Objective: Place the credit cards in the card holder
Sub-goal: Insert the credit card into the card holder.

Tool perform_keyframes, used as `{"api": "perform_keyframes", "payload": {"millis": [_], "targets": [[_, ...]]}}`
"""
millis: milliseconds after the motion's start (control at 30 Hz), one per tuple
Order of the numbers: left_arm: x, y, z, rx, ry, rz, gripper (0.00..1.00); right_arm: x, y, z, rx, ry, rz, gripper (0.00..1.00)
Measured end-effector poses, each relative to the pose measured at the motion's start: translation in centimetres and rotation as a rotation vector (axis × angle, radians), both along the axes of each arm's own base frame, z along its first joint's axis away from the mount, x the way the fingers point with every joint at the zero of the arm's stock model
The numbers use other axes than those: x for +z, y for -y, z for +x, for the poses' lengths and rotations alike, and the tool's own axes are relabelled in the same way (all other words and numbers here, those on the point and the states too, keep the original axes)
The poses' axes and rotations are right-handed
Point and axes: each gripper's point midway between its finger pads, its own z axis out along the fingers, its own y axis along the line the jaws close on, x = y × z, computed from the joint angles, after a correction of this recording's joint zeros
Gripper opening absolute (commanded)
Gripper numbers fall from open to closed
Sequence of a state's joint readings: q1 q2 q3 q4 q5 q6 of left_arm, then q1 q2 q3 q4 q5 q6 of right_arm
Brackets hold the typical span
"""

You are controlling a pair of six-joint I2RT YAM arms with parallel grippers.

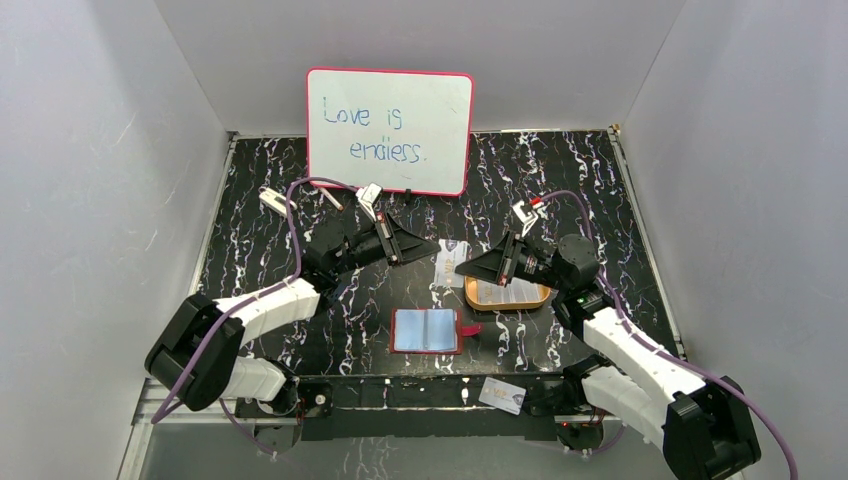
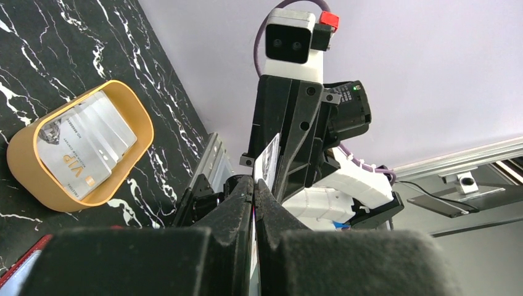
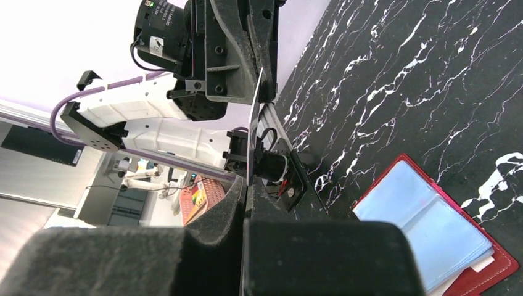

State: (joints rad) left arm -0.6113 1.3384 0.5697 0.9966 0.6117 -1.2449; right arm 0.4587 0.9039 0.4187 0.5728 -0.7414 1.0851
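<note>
At twelve o'clock, the whiteboard [image 1: 389, 130] reads "Love is endless." in blue handwriting. In the tray [image 2: 145, 126] at three o'clock, a card [image 2: 74, 163] says "VIP".

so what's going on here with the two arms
Both arms meet in mid-air, and the left gripper and the right gripper both pinch the same credit card, as in a handover. The card holder lies open and flat on the table nearby. More cards sit in the orange tray, and another card lies at the near edge.
</note>
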Motion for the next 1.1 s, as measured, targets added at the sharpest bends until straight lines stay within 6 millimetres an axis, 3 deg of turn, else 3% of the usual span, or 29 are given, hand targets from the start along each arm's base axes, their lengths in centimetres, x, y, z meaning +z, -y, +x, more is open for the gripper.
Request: {"api": "perform_keyframes", "payload": {"millis": [133, 167, 267, 300, 367, 467, 567, 667, 733, 867, 1000, 1100], "targets": [[0.1, 0.0, 0.0, -0.001, -0.004, -0.005, 0.0, 0.1, 0.0, -0.1, 0.005, -0.004, 0.01, 0.0], [0.1, 0.0, 0.0, -0.001, -0.005, -0.006, 0.07, 0.1, 0.0, -0.1, 0.006, -0.002, 0.009, 0.0], [-0.2, 0.0, 0.0, -0.002, -0.009, -0.001, 0.45, -0.4, 0.1, -0.2, 0.004, -0.005, -0.01, 0.0], [-0.5, -0.1, -0.1, -0.001, -0.007, 0.008, 0.53, -0.6, 0.1, -0.2, 0.003, -0.005, -0.021, 0.0], [-1.7, -0.4, -0.3, 0.005, -0.035, 0.044, 0.62, -1.2, 0.3, -0.2, -0.002, -0.007, -0.056, 0.0], [-3.5, -1.6, -0.6, 0.046, -0.069, 0.127, 0.68, -2.5, 0.5, -0.3, -0.009, -0.025, -0.114, 0.0], [-4.0, -3.4, -0.8, 0.125, -0.058, 0.213, 0.66, -4.3, 0.6, -0.5, -0.013, -0.062, -0.172, 0.0], [-4.9, -5.5, -0.9, 0.214, -0.046, 0.324, 0.56, -6.3, 0.2, -1.2, 0.002, -0.105, -0.22, 0.0], [-6.6, -6.7, -0.9, 0.253, -0.068, 0.41, 0.46, -8.1, -0.4, -1.9, 0.024, -0.144, -0.256, 0.0], [-11.9, -8.8, -2.2, 0.263, -0.18, 0.584, 0.29, -12.0, -1.8, -3.8, 0.075, -0.234, -0.337, 0.0], [-16.5, -10.4, -4.6, 0.24, -0.291, 0.681, 0.22, -14.4, -2.9, -4.8, 0.097, -0.306, -0.38, 0.0], [-18.0, -11.0, -5.5, 0.234, -0.339, 0.708, 0.2, -15.6, -3.1, -4.8, 0.075, -0.358, -0.385, 0.0]]}}
